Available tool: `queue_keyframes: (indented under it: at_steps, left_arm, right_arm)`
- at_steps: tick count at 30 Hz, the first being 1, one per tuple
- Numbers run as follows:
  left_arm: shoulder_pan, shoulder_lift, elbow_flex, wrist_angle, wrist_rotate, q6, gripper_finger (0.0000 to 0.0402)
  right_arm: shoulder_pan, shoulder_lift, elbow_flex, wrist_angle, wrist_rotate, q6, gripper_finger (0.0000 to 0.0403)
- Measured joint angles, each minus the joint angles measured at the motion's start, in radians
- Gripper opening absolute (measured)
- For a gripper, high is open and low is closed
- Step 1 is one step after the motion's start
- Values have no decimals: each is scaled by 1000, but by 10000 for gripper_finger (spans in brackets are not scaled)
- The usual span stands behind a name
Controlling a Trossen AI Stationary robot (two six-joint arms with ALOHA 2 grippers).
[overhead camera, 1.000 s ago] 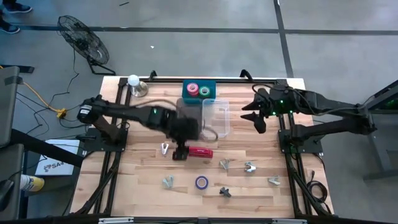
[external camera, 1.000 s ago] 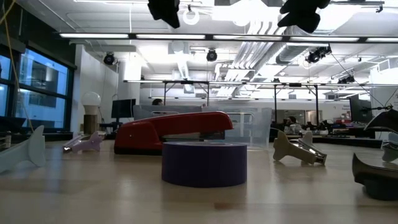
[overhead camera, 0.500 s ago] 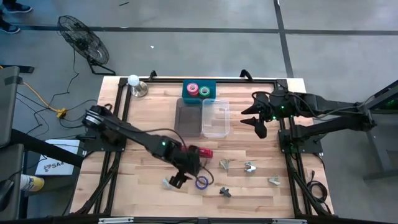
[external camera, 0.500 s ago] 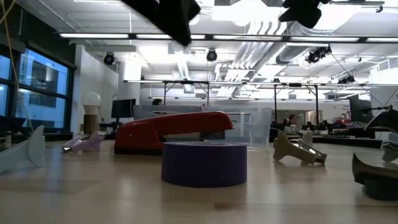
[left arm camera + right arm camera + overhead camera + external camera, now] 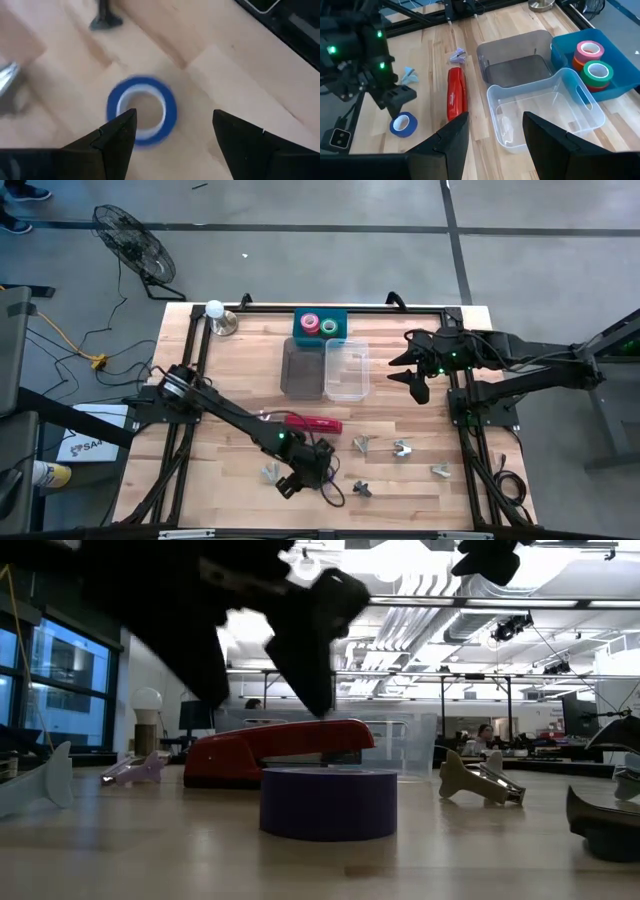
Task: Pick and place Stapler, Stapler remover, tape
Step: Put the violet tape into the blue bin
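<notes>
The purple tape roll [image 5: 328,802] lies flat on the wooden table near its near edge; the left wrist view shows it as a blue ring [image 5: 170,107]. My left gripper [image 5: 172,117] hangs open just above it, its fingers reaching down on either side [image 5: 265,705]; in the high view the gripper [image 5: 308,475] hides the roll. The red stapler [image 5: 312,422] lies flat just beyond the roll [image 5: 456,92]. My right gripper [image 5: 412,378] waits open above the table's right side, beside the bins.
A clear bin [image 5: 346,370] and a grey bin [image 5: 303,368] stand at the table's middle, and behind them a teal tray [image 5: 320,326] holds pink and green tape rolls. Several staple removers lie near the near edge [image 5: 402,448]. A lamp [image 5: 215,315] stands at the far left corner.
My left gripper has swung from beside the grey bin toward the table's near edge, passing over the stapler, and has come down over the purple tape roll. Stapler and tape have stayed where they were.
</notes>
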State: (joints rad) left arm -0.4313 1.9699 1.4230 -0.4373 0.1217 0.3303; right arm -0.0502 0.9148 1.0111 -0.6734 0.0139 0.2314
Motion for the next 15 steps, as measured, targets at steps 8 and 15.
queue_keyframes:
  at_steps: [8,15]
  left_arm:
    - [-6,65,1,29,-34,33,257]
    - [-1,87,4,12,-24,38,246]
  right_arm:
    - [0,0,0,-3,-1,8,177]
    - [0,0,0,-4,-2,23,177]
